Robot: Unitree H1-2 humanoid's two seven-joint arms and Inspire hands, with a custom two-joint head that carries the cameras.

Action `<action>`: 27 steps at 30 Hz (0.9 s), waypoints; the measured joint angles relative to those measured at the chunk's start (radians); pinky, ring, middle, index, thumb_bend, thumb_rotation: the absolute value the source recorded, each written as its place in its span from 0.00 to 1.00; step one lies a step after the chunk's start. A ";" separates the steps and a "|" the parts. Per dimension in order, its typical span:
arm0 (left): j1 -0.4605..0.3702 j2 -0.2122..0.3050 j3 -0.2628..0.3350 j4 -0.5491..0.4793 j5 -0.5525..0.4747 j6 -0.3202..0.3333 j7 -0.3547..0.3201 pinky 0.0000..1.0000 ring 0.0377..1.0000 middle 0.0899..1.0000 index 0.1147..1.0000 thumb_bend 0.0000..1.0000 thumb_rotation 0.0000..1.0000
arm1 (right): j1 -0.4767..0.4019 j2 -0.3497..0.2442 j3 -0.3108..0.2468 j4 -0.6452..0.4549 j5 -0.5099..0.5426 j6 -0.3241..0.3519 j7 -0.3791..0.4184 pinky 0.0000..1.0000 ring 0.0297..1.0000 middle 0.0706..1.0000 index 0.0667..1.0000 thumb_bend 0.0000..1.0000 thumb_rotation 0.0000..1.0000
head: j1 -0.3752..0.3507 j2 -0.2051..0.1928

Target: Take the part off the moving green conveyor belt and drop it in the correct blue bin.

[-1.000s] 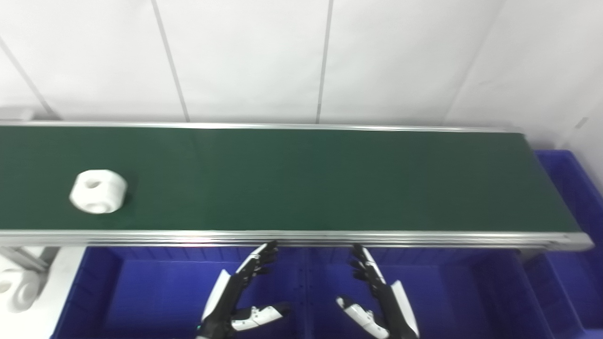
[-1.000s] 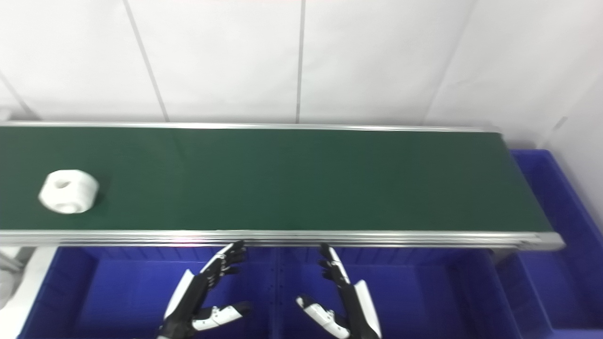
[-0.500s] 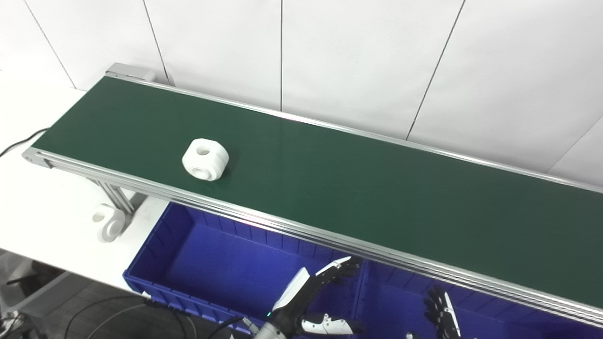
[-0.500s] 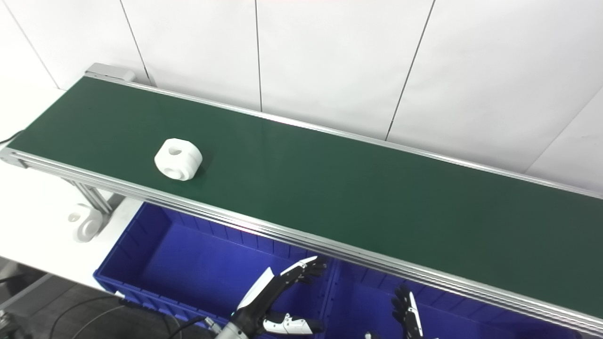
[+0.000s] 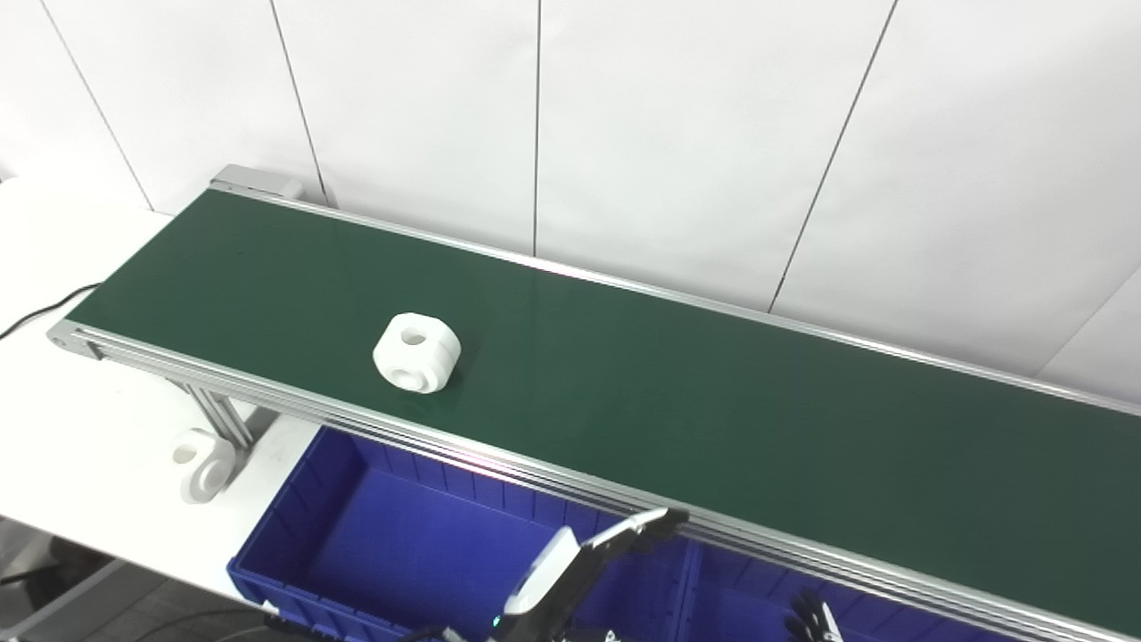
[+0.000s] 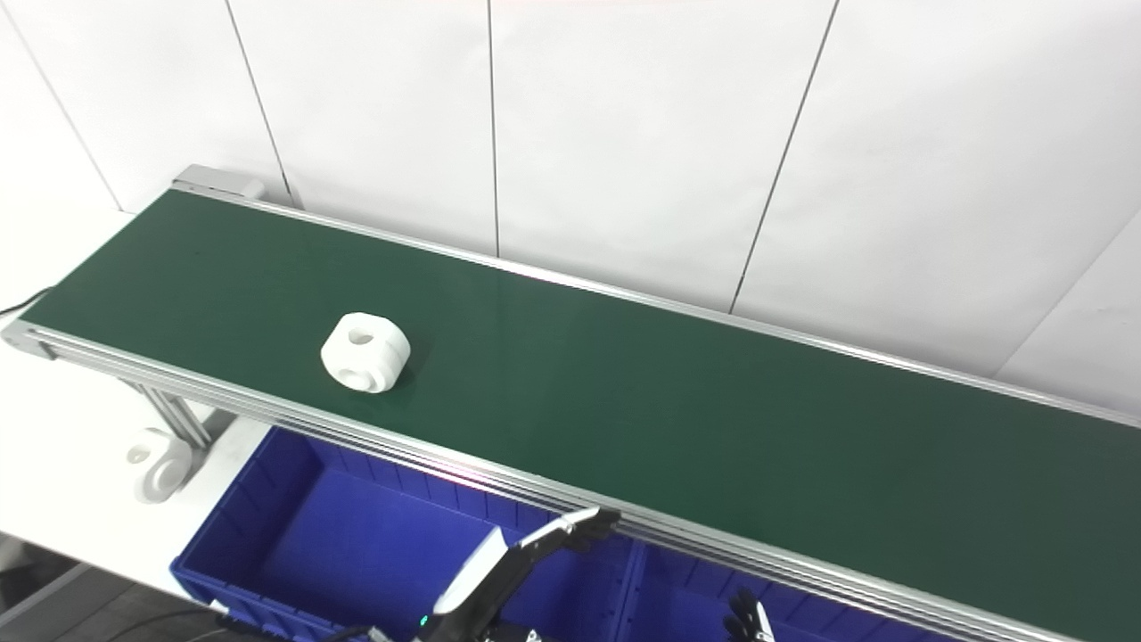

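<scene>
Left hand (image 5: 579,571) flat, rounded white part (image 5: 416,352) (holed), smooth belt (image 5: 713,419)

The left hand (image 5: 584,571) is partly cut off by the bottom edge, but its straight, open fingers hold nothing. Of the right hand (image 6: 747,621) only fingertips poke up past that edge. The conveyor belt (image 5: 713,419) runs off the right edge. Below the belt, the blue bins (image 5: 410,544) are cropped, their floors partly hidden. Left of the belt's leg, a white piece (image 5: 203,459), perhaps another part, is too small to tell.
</scene>
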 measured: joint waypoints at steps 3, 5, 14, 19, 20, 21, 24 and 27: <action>0.000 0.014 0.055 -0.075 -0.004 -0.001 -0.037 0.78 0.82 0.85 0.86 0.78 0.56 | -0.003 0.002 0.002 0.006 0.000 0.000 -0.001 0.86 0.90 0.92 0.96 0.75 0.70 | -0.002 -0.003; -0.004 0.038 0.082 -0.109 -0.016 -0.002 -0.068 0.79 0.84 0.86 0.87 0.77 0.57 | -0.010 0.002 0.006 0.014 -0.005 0.000 -0.011 0.85 0.89 0.92 0.96 0.75 0.70 | -0.005 -0.005; -0.041 0.066 0.308 -0.201 -0.016 0.018 -0.218 0.82 0.86 0.88 0.89 0.73 0.81 | -0.029 -0.003 0.033 0.038 -0.015 -0.001 -0.048 0.84 0.89 0.92 0.95 0.78 0.84 | 0.003 -0.011; -0.056 0.067 0.391 -0.227 -0.014 0.046 -0.307 0.81 0.86 0.88 0.90 0.70 0.87 | -0.040 -0.005 0.049 0.056 -0.017 -0.001 -0.068 0.85 0.90 0.92 0.96 0.79 0.91 | 0.006 -0.014; -0.060 0.067 0.408 -0.230 -0.013 0.051 -0.317 0.81 0.86 0.88 0.90 0.70 0.87 | -0.041 -0.005 0.051 0.058 -0.022 -0.001 -0.073 0.85 0.90 0.92 0.96 0.79 0.92 | 0.008 -0.018; -0.065 0.067 0.426 -0.230 -0.010 0.058 -0.329 0.81 0.86 0.89 0.90 0.69 0.89 | -0.042 -0.005 0.052 0.060 -0.027 -0.001 -0.077 0.85 0.90 0.92 0.95 0.80 0.92 | 0.009 -0.020; -0.092 0.084 0.467 -0.229 -0.003 0.075 -0.363 0.82 0.87 0.89 0.90 0.68 0.91 | -0.046 -0.005 0.054 0.062 -0.031 -0.001 -0.078 0.84 0.90 0.93 0.95 0.80 0.94 | 0.008 -0.026; -0.128 0.128 0.499 -0.227 0.008 0.117 -0.424 0.82 0.88 0.90 0.90 0.69 0.92 | -0.052 -0.006 0.057 0.065 -0.031 -0.001 -0.079 0.83 0.90 0.93 0.95 0.81 0.95 | 0.008 -0.028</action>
